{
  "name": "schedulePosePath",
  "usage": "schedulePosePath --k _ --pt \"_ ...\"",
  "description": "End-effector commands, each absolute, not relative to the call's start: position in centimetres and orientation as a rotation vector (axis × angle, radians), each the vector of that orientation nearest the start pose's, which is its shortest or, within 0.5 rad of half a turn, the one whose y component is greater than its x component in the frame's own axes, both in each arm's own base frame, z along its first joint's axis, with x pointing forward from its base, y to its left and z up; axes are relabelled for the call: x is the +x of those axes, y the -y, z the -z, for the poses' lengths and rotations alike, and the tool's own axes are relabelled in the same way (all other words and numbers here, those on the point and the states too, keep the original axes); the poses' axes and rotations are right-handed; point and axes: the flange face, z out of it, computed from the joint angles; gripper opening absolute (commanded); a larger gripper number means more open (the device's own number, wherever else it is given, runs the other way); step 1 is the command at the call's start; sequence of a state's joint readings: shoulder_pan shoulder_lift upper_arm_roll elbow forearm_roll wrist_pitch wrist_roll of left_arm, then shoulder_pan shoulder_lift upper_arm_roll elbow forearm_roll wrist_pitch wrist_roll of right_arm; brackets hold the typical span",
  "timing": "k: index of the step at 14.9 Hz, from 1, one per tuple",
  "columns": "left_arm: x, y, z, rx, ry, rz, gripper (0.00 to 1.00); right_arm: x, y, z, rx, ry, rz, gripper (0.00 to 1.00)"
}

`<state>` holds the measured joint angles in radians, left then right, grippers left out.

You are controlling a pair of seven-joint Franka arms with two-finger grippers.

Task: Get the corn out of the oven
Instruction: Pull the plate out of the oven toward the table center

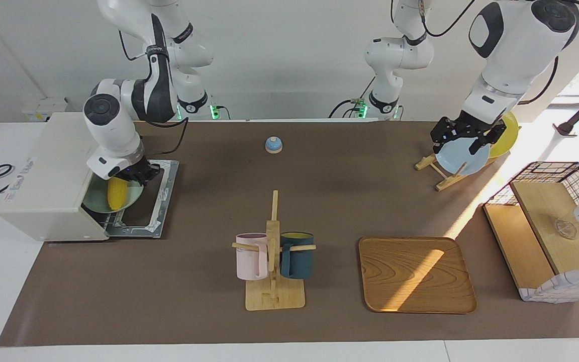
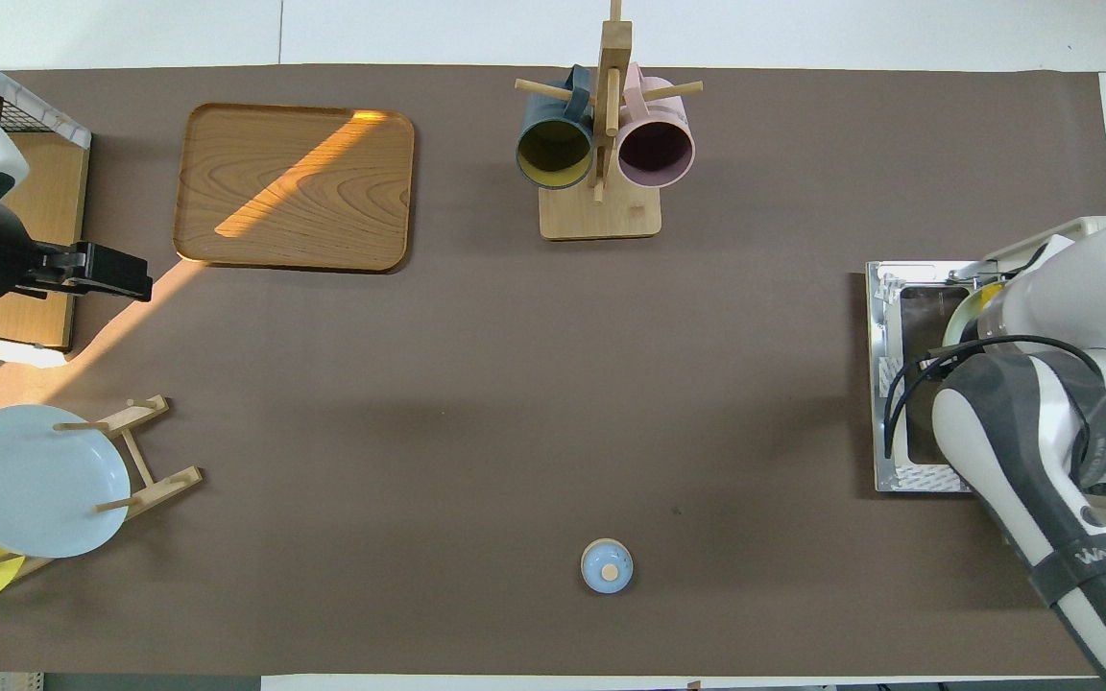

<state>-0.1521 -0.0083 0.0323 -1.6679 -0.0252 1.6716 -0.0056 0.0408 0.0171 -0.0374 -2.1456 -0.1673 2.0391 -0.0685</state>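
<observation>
**Right gripper at the oven mouth, corn on its plate**

Currently we see the right arm folded low, wrist pitched down, right gripper [image 1: 136, 173] at the oven [image 1: 43, 171] mouth over the dropped door [image 1: 156, 201]. We cannot tell whether its fingers are parted or closed. The corn [image 1: 117, 193] lies on a green plate [image 1: 96, 201] at the oven opening, just below the gripper, long axis running toward and away from the robots. The left arm waits, left gripper [image 1: 463, 136] near the wooden shelf, well apart from the oven; its fingers: parted.
</observation>
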Motion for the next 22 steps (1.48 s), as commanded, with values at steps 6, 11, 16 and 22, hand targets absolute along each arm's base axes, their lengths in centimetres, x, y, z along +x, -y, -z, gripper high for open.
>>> schedulePosePath --k 6,11,16,22 --pt "55.0 6.7 -59.5 -3.143 -0.195 0.031 1.00 54.6 -22.9 -41.3 -3.339 0.123 -0.110 0.00" --pt "55.0 6.7 -59.5 -3.143 -0.195 0.028 1.00 54.1 -37.0 -36.9 -3.249 -0.233 -0.067 0.00" --pt "55.0 6.7 -59.5 -3.143 -0.195 0.028 1.00 53.7 -37.4 -34.5 -3.105 -0.346 -0.074 0.22" --pt "55.0 7.3 -59.5 -3.143 -0.202 0.035 1.00 57.2 -31.7 -37.9 -3.230 -0.128 -0.113 0.26"
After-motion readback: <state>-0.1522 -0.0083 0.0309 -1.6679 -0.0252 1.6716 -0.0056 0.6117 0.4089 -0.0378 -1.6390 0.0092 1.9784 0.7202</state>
